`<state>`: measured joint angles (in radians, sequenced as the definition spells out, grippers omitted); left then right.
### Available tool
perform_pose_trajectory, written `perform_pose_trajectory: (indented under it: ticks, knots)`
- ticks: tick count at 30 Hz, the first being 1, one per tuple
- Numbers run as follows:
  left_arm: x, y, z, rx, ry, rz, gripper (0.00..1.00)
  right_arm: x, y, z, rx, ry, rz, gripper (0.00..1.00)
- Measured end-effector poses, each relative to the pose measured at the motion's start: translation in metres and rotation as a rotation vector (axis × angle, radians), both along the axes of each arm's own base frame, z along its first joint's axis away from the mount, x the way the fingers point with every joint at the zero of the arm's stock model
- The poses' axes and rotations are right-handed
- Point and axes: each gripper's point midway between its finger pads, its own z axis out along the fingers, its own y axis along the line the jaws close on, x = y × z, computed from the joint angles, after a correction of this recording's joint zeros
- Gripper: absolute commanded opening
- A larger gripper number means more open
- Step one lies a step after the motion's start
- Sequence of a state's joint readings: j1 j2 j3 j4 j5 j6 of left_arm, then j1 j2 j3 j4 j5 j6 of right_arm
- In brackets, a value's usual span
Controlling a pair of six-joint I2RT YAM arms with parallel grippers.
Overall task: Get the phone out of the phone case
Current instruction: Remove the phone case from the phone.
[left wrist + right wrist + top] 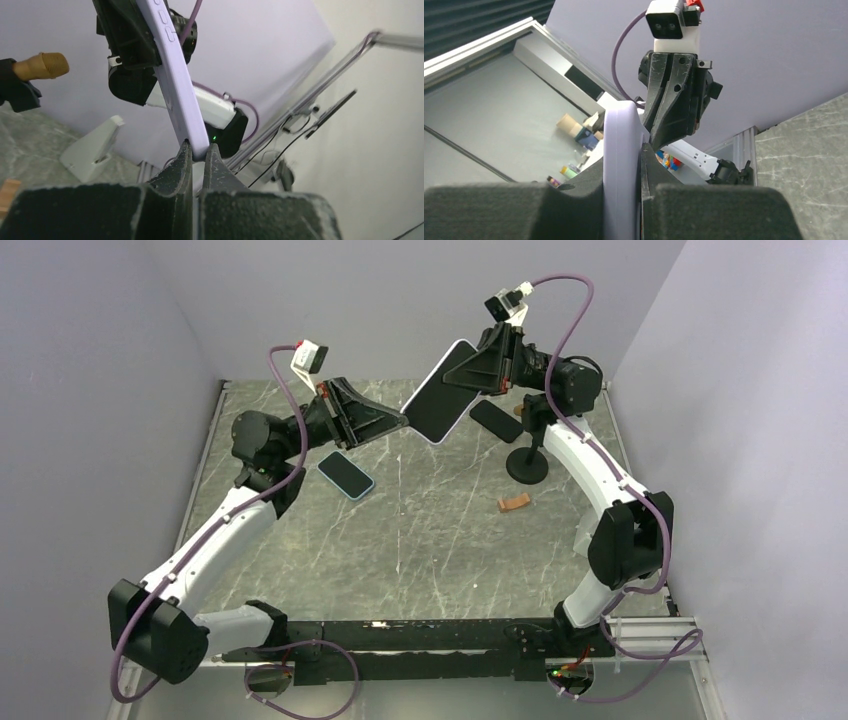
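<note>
Phone point(445, 390) sits inside the lavender phone case point(172, 70), held in the air off the table point(430, 540), tilted, up and toward the left-arm side of the black stand point(527, 462).

Left gripper point(198, 150) is nipped nearly closed on the case's low end, right at the rim. Right gripper point(624, 165) is clamped across the opposite end, the lavender edge sandwiched between its pads.

Handling, a judgement:
- The case looks soft and rubbery, so it should flex and peel.
- The phone is stiff, with a slick glass face, light, and won't like a drop.
- Best purchase is the case lip at a corner for peeling. The other gripper needs the phone body, not just the case, or both come along together.

Around the stand:
- A dark phone point(495, 420) lies just behind it.
- A brown block point(514, 503) is just in front.
- A second phone point(345, 474) lies flat, well off to the left-arm side.
</note>
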<state>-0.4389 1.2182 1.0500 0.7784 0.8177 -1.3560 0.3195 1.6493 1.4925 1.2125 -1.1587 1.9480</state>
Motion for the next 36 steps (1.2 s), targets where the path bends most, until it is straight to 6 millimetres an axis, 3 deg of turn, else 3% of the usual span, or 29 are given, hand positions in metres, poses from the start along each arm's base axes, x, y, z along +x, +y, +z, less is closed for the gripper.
perform_pose_trajectory:
  ticks: [10,15,18,28,32,36]
  knots:
    - [-0.023,-0.008,-0.023,0.226,-0.228,-0.141,0.0,-0.027,-0.001,-0.005,-0.029,-0.184,0.053,0.0]
    - [-0.038,-0.007,-0.044,0.279,-0.277,-0.271,0.0,-0.043,0.004,-0.016,-0.064,-0.26,0.106,0.0]
    - [-0.036,-0.009,-0.061,0.312,-0.267,-0.331,0.0,-0.051,0.008,-0.019,-0.071,-0.27,0.135,0.0]
    - [-0.033,-0.008,-0.074,0.412,-0.145,-0.328,0.0,-0.039,0.013,-0.036,-0.086,-0.158,0.13,0.0]
    - [-0.033,-0.008,-0.084,0.408,-0.053,-0.238,0.09,-0.03,0.018,-0.048,-0.145,-0.023,0.15,0.0]
    - [-0.034,-0.014,-0.078,0.397,0.014,-0.166,0.25,-0.022,0.021,-0.049,-0.18,0.106,0.155,0.0]
